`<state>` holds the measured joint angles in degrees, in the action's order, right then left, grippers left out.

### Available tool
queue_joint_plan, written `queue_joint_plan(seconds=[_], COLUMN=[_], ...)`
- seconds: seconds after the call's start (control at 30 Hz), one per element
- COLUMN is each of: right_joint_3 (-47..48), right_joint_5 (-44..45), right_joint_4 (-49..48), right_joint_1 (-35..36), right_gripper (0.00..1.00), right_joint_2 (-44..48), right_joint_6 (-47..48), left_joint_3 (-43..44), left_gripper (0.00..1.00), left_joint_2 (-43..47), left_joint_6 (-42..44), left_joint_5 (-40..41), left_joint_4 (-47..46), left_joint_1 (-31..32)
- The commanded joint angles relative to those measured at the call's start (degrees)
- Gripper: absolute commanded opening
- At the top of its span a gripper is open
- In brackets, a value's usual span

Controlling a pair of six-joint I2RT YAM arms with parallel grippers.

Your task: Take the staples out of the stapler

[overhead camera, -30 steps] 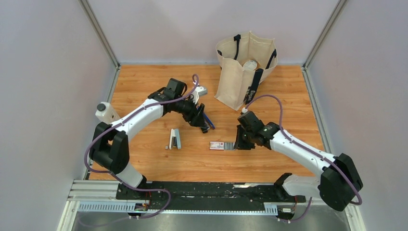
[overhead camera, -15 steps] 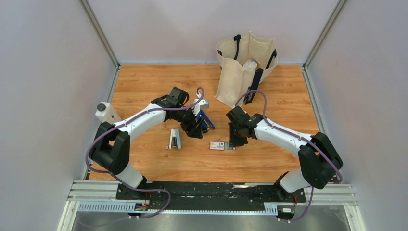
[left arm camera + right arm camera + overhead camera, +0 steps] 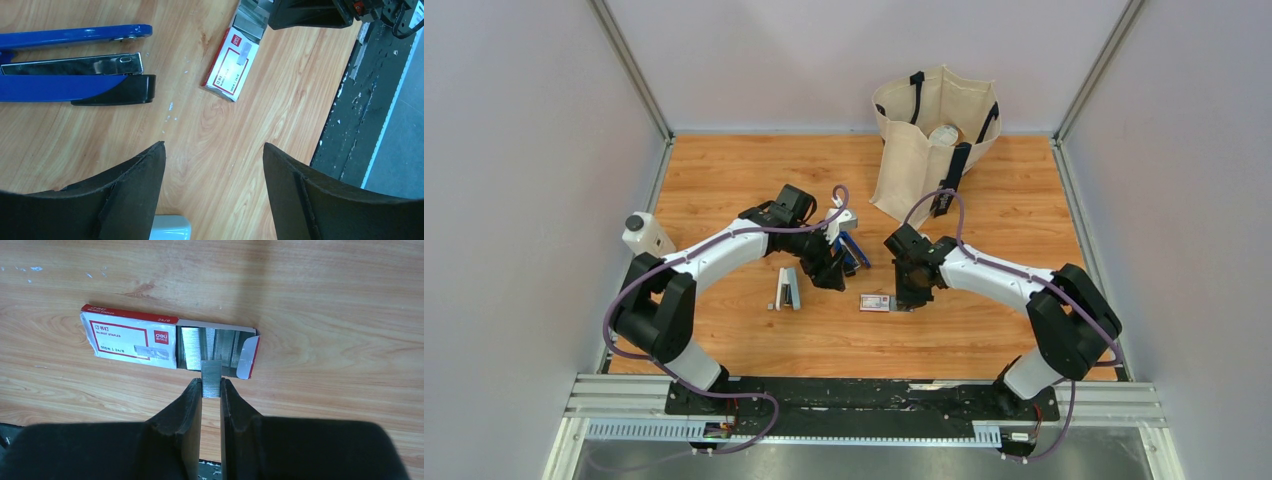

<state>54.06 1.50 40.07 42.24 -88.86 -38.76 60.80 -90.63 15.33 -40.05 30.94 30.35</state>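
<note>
The stapler (image 3: 856, 253) lies behind the staple box (image 3: 876, 303); what may be a second stapler (image 3: 787, 288) lies left of both.

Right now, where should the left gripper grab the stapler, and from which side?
Grip the stapler by its thick blue base, mid-length, with the open left gripper coming straight down and closing across its narrow width. It lies opened on the table, the thin top arm splayed away, so the base looks like the sturdiest free part.

Your wooden table (image 3: 724, 170): blue stapler (image 3: 60, 89) lies open mid-table; red-and-white staple box (image 3: 876, 303) near it, one end open; pale grey stapler-like object (image 3: 787, 288) to left; tote bag (image 3: 914, 165) stands at far edge.
</note>
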Motion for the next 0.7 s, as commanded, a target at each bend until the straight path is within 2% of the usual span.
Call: queue_joint_plan(seconds=[0.0,0.67], right_joint_3=[2.10,3.59], right_joint_5=[1.23,1.49], right_joint_4=[-0.52,-0.70], right_joint_1=[0.30,0.48], right_gripper=[0.09,0.09], right_joint_2=[-0.70,-3.69], right_joint_6=[-0.52,-0.08], left_joint_3=[0.11,-0.41], left_gripper=[0.79,0.83], left_joint_2=[0.89,1.07], left_joint_6=[1.10,0.66], left_joint_5=[-1.96,-2.05], left_joint_4=[-1.58,-2.37], left_joint_1=[0.06,0.06])
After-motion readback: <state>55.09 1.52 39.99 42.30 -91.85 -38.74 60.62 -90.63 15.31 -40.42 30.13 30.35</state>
